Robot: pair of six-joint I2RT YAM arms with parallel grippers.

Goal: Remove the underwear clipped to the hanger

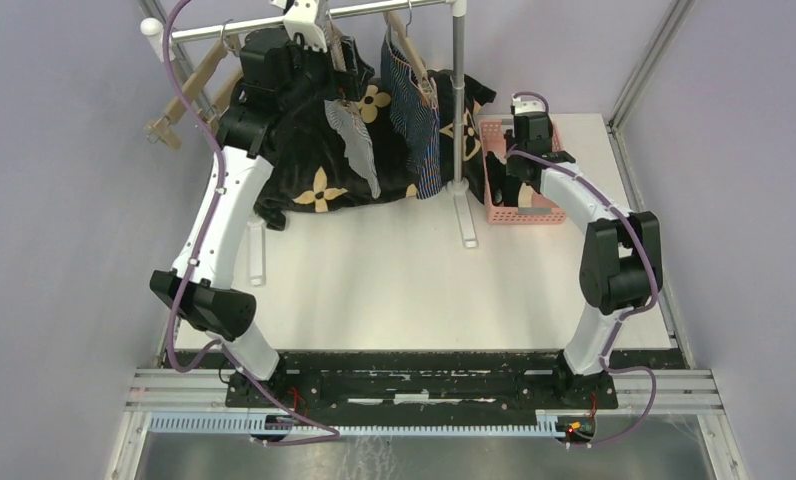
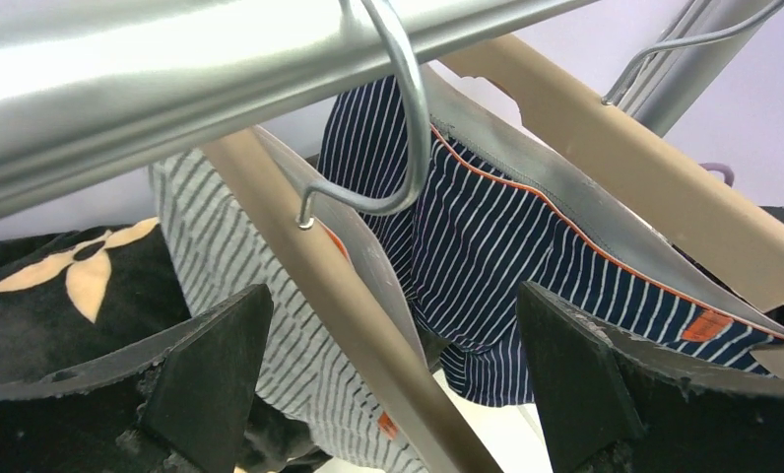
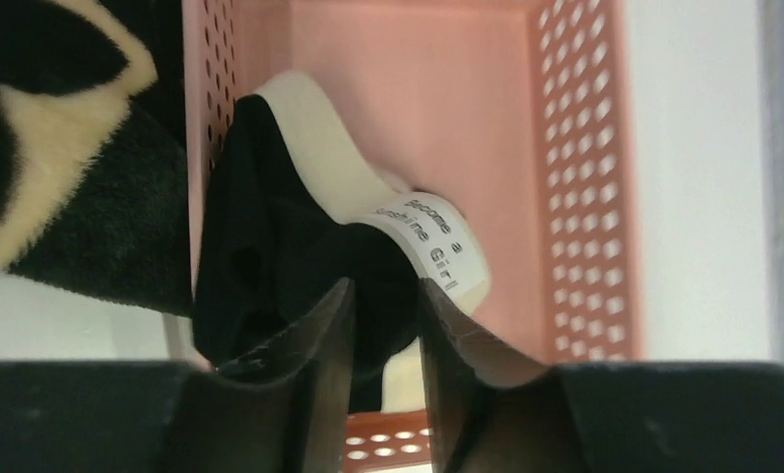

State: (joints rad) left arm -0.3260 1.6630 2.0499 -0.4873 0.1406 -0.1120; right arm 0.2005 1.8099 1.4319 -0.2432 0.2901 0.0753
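Watching the left pincer (image 2: pixel 388 394) up at the shiny metal rail (image 2: pixel 171 79), I am seeing its jaws standing wide apart and gripping nothing. Its two dark fingers (image 2: pixel 211 365) are sitting either side of a pale wooden hanger arm (image 2: pixel 349 335), and a bent wire hook (image 2: pixel 408 128) is hanging over the rail just above.

Two pieces of underwear are hanging at those hangers. A soft cloth brief in fine grey and white stripes, the grey-white brief (image 2: pixel 221 246), is dangling on the left of the wooden arm. A dark blue cloth brief with thin light stripes and an orange-edged grey waistband, the navy brief (image 2: pixel 506 266), is dangling on the right. From above, both are hanging side by side over the big black cloth with tan flowers (image 1: pixel 309 180), which is lying heaped at the back of the white surface (image 1: pixel 394 280).

Over on the right, my right pincer (image 3: pixel 383 365) is reaching down into the pink perforated plastic basket (image 3: pixel 585 148). A plain black soft cloth brief with a cream printed waistband, the black brief (image 3: pixel 270 227), is lying inside, against the basket's left wall. The jaws are standing only a narrow gap apart with black cloth showing between them. I am not managing to tell whether they are pinching it.
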